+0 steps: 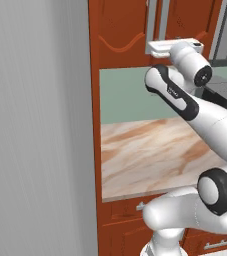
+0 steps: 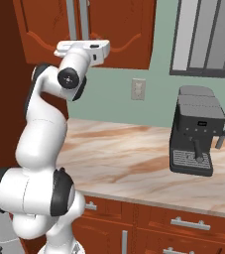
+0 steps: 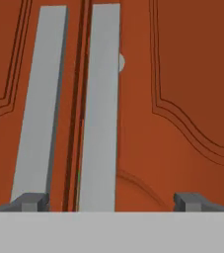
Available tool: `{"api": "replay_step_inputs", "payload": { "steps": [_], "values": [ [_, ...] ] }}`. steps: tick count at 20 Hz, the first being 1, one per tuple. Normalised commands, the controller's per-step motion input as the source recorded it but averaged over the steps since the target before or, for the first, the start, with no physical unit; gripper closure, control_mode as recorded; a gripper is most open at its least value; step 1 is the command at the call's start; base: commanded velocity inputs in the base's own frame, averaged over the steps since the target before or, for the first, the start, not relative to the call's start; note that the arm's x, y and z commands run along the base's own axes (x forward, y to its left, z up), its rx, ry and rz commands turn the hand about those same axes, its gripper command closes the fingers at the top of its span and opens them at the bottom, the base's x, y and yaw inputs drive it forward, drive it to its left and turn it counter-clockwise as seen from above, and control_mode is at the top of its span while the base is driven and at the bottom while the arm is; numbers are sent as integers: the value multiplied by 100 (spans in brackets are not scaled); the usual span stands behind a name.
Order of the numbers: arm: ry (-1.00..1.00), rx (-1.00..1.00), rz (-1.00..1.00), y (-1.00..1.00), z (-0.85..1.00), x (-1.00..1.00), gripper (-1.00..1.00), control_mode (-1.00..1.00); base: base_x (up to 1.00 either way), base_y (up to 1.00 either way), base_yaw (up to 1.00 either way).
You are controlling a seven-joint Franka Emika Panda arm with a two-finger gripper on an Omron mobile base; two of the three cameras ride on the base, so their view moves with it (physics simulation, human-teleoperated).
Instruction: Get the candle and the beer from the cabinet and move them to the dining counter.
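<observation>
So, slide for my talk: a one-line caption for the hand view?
Open gripper faces the closed cabinet doors, straddling the right grey bar handle.

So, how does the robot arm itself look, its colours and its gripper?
The arm has glossy white rounded shells with black bands at the joints. The hand is a flat white block. The gripper has two small dark grey finger tips. No cables are visible.

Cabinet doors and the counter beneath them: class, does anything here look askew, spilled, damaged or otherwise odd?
Nothing stands out. The cabinet doors are shut and flush, their two grey bar handles side by side. The open gripper faces them. The marble countertop shows no spill, and the coffee machine stands upright on it.
</observation>
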Motion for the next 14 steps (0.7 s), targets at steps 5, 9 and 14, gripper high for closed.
{"api": "replay_step_inputs", "payload": {
  "steps": [5,9,14],
  "values": [
    [3,0,-4,-9,0,7,-100,-100,0,0,0],
    [2,0,-5,0,0,19,-100,-100,0,0,0],
    [3,0,-7,3,0,22,-100,-100,0,0,0]
  ]
}}
